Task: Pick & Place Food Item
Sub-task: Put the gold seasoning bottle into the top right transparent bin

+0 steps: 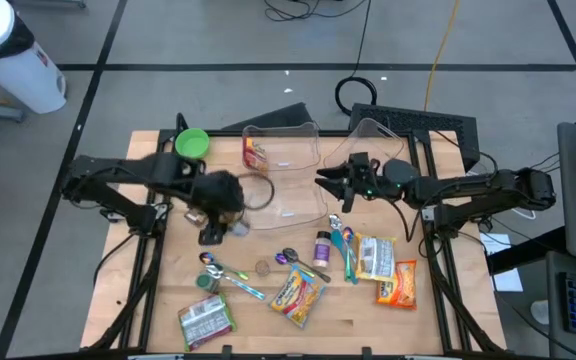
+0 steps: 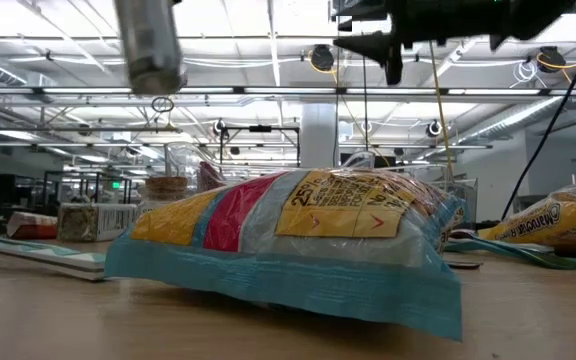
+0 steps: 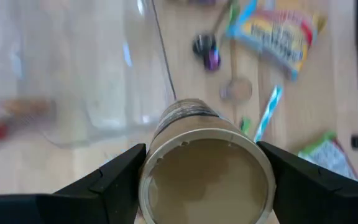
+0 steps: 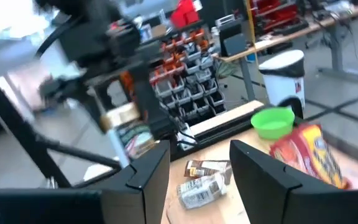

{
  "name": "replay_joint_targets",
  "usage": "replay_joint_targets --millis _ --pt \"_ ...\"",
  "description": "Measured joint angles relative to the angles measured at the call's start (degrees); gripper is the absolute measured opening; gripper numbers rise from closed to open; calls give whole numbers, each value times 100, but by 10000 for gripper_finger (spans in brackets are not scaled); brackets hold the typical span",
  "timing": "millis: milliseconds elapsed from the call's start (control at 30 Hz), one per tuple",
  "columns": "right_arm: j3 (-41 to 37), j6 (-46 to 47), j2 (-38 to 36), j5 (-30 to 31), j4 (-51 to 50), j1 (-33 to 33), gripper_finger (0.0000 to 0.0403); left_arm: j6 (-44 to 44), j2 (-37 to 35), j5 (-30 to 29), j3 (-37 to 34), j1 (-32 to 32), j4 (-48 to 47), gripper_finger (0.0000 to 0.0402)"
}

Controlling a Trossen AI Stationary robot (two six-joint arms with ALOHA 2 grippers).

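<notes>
My left gripper (image 1: 218,213) hangs over the table's left middle, shut on a tin can (image 3: 204,168) with a tan end face; the low view shows the can (image 2: 153,45) high above the tabletop. My right gripper (image 1: 330,182) hovers open and empty, level, beside the near edge of the clear tubs; its fingers (image 4: 148,171) frame the view toward the left arm. One clear tub (image 1: 283,150) at the far middle stands on the table and holds a red and yellow bag (image 1: 255,152). My left gripper pinches the can between its two fingers, one on each opposite side of the round wall (image 3: 146,165), near the end that faces the wrist camera. The fingers (image 3: 114,177) come from above, slanting steeply down. The can hangs below them, nearly upright and lifted clear of the table.
A second clear tub (image 1: 388,135) and a green bowl (image 1: 192,143) stand at the far side. Snack bags (image 1: 298,295) (image 1: 373,257) (image 1: 398,283), a silvery packet (image 1: 206,320), spoons (image 1: 293,258) and a small purple bottle (image 1: 323,243) lie scattered over the near half.
</notes>
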Motion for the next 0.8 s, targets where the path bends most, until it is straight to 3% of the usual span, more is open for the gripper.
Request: replay_joint_targets --millis 133,333,567,800 --pt "794 -727 0 4 -894 145 160 343 -7 3 316 362 72 281" --pt "1866 -819 106 -171 -1696 166 172 643 0 153 388 951 607 281" --pt "3073 -711 1090 -1110 -2474 186 224 902 186 374 390 1258 1420 281" --pt "3345 -720 1796 -1359 -2583 180 280 841 257 502 388 1364 1499 281"
